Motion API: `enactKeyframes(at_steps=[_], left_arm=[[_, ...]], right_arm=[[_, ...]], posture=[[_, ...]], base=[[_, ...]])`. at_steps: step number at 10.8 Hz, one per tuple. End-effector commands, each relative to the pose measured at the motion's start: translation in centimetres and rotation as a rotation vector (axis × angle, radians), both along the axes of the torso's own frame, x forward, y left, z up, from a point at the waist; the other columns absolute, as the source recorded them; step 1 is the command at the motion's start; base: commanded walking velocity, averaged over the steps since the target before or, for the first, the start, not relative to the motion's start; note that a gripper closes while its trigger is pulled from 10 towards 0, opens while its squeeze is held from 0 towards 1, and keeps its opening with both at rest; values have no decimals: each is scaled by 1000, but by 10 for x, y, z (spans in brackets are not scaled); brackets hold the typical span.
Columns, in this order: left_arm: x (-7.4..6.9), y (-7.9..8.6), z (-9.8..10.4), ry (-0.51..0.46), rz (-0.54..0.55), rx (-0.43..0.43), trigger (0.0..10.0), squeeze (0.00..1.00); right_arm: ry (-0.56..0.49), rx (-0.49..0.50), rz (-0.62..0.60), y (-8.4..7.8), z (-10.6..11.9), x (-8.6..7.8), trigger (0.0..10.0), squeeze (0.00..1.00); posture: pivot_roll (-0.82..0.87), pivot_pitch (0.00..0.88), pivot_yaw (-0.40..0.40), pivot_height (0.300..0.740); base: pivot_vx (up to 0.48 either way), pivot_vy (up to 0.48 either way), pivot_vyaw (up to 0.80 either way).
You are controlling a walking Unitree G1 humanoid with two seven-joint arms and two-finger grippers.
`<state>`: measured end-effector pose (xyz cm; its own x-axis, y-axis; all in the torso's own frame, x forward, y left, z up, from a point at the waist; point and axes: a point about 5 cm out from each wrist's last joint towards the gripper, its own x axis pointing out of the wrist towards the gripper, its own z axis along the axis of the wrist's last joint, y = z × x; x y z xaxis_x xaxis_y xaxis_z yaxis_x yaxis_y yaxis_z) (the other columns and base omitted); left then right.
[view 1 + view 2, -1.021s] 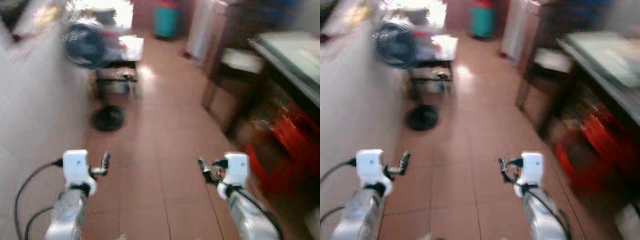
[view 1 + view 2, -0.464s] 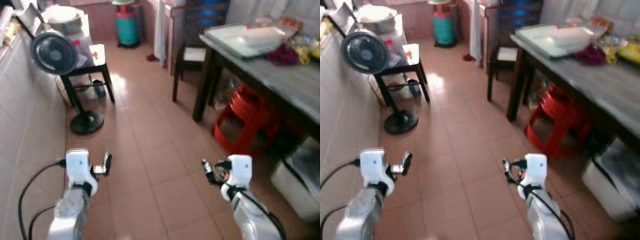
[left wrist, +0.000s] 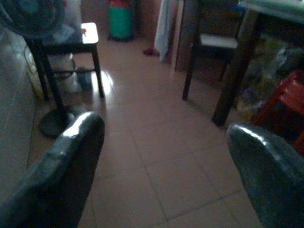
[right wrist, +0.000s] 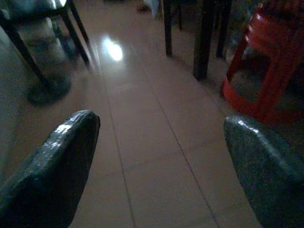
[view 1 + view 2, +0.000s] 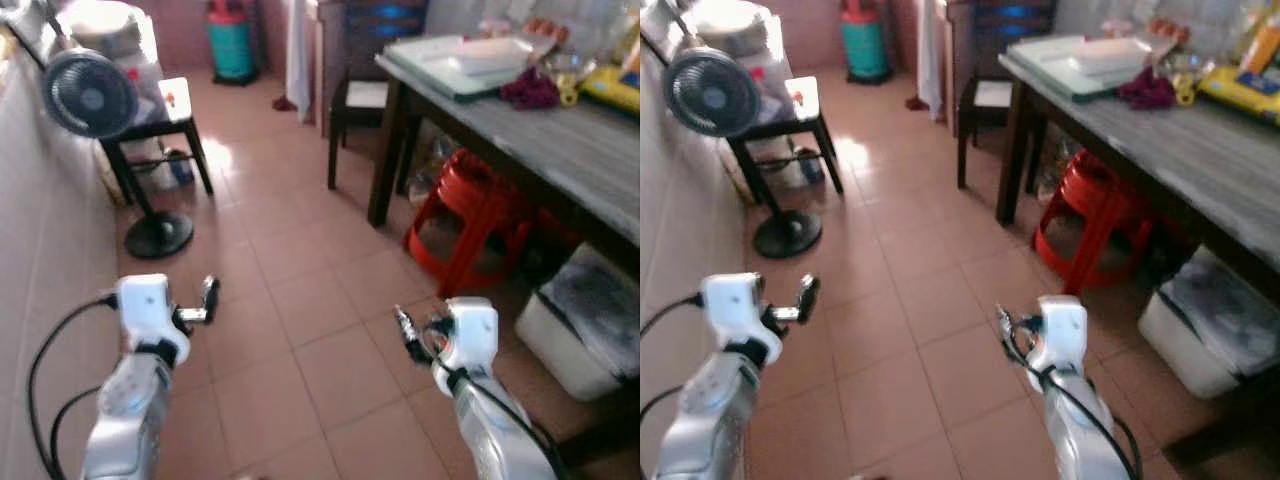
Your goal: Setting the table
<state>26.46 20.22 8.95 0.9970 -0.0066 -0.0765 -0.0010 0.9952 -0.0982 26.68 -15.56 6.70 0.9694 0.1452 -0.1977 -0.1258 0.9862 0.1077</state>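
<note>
Terracotta floor tiles (image 5: pixel 300 300) lie ahead of you. Your left gripper (image 3: pixel 161 156) and right gripper (image 4: pixel 161 161) both hang over the tiles with fingers spread wide, holding nothing.

On your right stands the grey-topped dark-legged table (image 5: pixel 1200 150). At its far corner lies a pale green rectangular tray (image 5: pixel 1080 62) with a white flat item on it; what that is you cannot tell. Beside it sit a dark red bundle (image 5: pixel 1145 90) and a yellow packet (image 5: pixel 1240 85) at the far edge.

Beneath the table stand stacked red plastic stools (image 5: pixel 1095 220) and a white lidded plastic box (image 5: pixel 1210 320). A dark wooden chair (image 5: pixel 360 90) stands at the table's end. Along your left wall stand a black pedestal fan (image 5: pixel 90 95) and a small black side table (image 5: pixel 160 130).
</note>
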Motion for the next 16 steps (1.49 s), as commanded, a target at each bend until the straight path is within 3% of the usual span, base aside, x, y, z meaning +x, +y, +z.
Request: enactKeyframes(at_steps=[1, 7, 12, 16], left_arm=[[2, -2, 4, -16, -19, -9, 10000, 0], [2, -5, 3, -12, -47, -16, 10000, 0], [0, -6, 0, 4, -61, -24, 10000, 0], [0, -9, -5, 40, -71, -36, 10000, 0]], right_arm=[[8, -4, -17, -4, -2, -3, 10000, 0], [5, -13, -7, -2, -3, -6, 10000, 0], [-2, -21, 4, 0, -3, -9, 10000, 0], [9, -23, 5, 2, -5, -12, 10000, 0]], posture=[[-44, 108, 33, 740], [-46, 111, 37, 740], [-45, 117, 42, 740], [-46, 117, 44, 740]], base=[[277, 0, -725], [346, 0, -520], [369, 0, 0], [0, 0, -600]])
